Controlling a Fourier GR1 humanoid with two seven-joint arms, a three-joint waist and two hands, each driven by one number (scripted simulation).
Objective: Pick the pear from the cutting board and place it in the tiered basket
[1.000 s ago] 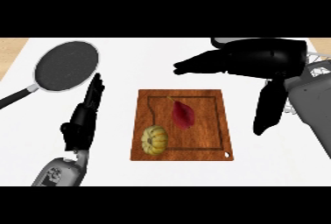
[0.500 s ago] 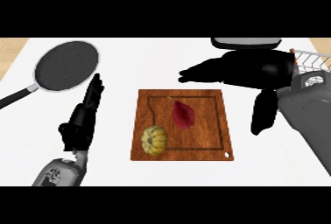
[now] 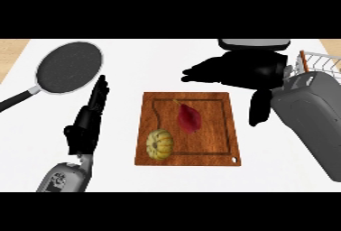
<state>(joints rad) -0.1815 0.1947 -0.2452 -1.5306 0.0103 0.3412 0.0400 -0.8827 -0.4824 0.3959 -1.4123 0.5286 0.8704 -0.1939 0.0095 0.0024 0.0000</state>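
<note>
A dark red pear [image 3: 188,118] lies on the wooden cutting board [image 3: 220,151], near its middle. My right hand [image 3: 236,72] hovers above the board's far right corner, open, with fingers stretched to the left and the thumb hanging down by the board's right edge. It holds nothing. The wire tiered basket [image 3: 318,61] shows only partly at the far right, behind my right forearm. My left hand [image 3: 86,124] rests open on the counter left of the board, fingers straight and pointing away.
A yellow-green squash [image 3: 160,144] sits on the board's near left part, close to the pear. A dark frying pan [image 3: 70,67] lies at the far left, handle toward the left edge. A grey object [image 3: 253,43] sits beyond my right hand.
My right hand has come slightly down and nearer to the board, and its forearm has swung further into view. More of the basket shows. The pear and left hand have not moved.
</note>
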